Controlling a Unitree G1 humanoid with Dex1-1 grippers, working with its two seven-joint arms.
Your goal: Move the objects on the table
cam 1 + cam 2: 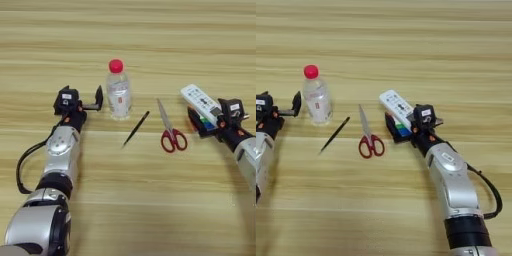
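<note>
Bottle (pixel 119 90), pen (pixel 136 128), scissors (pixel 170 131) stand untouched mid-bench. Left hand (pixel 89 105), fingers spread, empty, sits just beside bottle. Right hand (pixel 202 120) grasps cube (pixel 206 122) w/ remote (pixel 201 102) on top. Most moving left, I judge.

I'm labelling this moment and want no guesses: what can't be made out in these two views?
- Puzzle cube: mostly covered by the white remote and the right gripper; only a coloured sliver shows in either view.
- Right gripper: whether its fingers grip the cube or remote is unclear.
- Left gripper beside the bottle: only one finger shows clearly.
- Pen: too thin to tell the tip end.
</note>
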